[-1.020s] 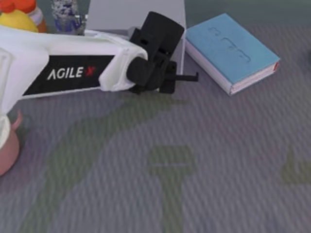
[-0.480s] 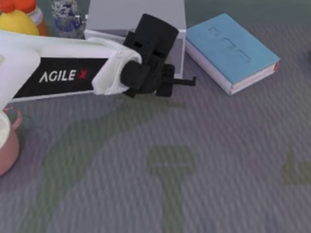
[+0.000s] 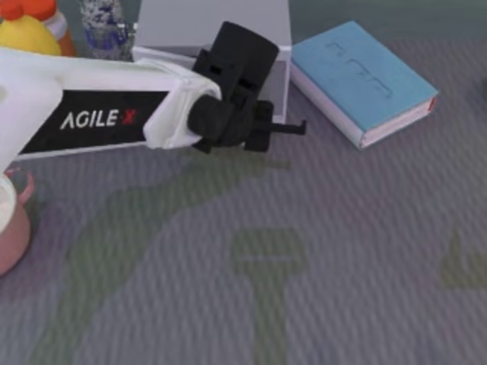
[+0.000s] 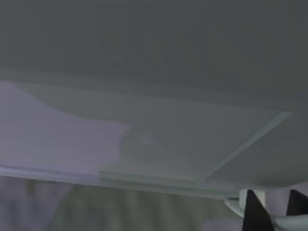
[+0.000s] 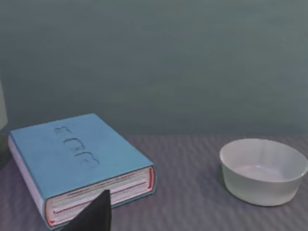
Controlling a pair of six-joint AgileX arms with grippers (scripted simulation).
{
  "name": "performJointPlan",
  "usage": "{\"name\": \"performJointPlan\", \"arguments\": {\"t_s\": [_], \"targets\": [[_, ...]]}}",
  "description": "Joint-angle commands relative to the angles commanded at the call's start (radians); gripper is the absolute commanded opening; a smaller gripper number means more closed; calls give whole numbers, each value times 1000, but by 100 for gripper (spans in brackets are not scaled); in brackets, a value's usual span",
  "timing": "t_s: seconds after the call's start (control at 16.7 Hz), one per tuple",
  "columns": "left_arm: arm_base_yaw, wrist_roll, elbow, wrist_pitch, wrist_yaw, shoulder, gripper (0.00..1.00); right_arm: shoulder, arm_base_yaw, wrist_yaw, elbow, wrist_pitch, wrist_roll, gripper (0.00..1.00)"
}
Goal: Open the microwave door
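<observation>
— Silver-grey, that box at the far edge of the table, a little left of the middle; is it the microwave [image 3: 213,23]?

— Yes; it stands between a blue-and-white patterned jar [image 3: 103,26] on its left and a light-blue book [image 3: 361,80] on its right, and the book lies flat just beside it.

— And the microwave door [image 3: 278,84], where is it?

— Only a narrow strip of the front shows in the top view, at the near right corner of the box; how wide the door stands I cannot tell; in the left wrist view a pale interior floor [image 4: 62,137] and a flat grey panel fill the picture from very close.

— Where is the left gripper [image 3: 293,128]?

— It reaches from the left, in front of the microwave's near right corner; one thin black finger points right, just beside the door edge; whether the fingers are apart or together I cannot tell.

— And the right arm?

— Only a dark fingertip [image 5: 94,216] shows in its own wrist view, which looks at the book and a white bowl [image 5: 262,171] well apart from it; its state I cannot tell.

— Something more on the left?

— A yellow toy [image 3: 30,30] at the far left; a pink cup [image 3: 11,228] at the left edge.
</observation>
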Motion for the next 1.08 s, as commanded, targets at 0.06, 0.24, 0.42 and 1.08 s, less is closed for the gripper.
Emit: {"name": "performJointPlan", "arguments": {"t_s": [0.06, 0.24, 0.42, 1.08], "targets": [[0, 0, 0, 0, 0, 0, 0, 0, 0, 0, 0, 0, 0, 100], [0, 0, 0, 0, 0, 0, 0, 0, 0, 0, 0, 0, 0, 100], [0, 0, 0, 0, 0, 0, 0, 0, 0, 0, 0, 0, 0, 100], [2, 24, -28, 16, 25, -18, 0, 0, 0, 0, 0, 0, 0, 100]]}}
